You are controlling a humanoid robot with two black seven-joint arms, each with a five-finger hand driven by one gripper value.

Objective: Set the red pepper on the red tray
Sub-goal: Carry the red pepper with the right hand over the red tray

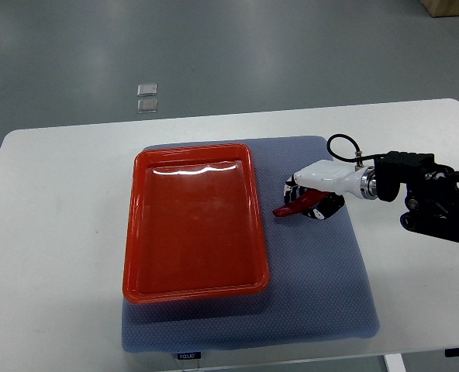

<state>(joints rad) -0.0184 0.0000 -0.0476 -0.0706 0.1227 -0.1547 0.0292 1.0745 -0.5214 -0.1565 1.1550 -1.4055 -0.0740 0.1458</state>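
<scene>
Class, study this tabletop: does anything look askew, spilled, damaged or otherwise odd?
Nothing stands out. The red tray lies flat and empty on the blue mat, and the right robot hand grips the red pepper beside the tray.

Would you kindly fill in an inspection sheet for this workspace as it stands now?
Surface: white table with a blue mat on it.
Job's things: empty red tray on the mat's left part; red pepper on the mat, right of the tray, not on it.
Clutter: nothing seen on the table.
Grippers: right robot hand curled over the pepper; left not in view.
Cables: black cable looped above the right wrist.
Surroundings: grey floor; two small clear items on it beyond the table.
</scene>
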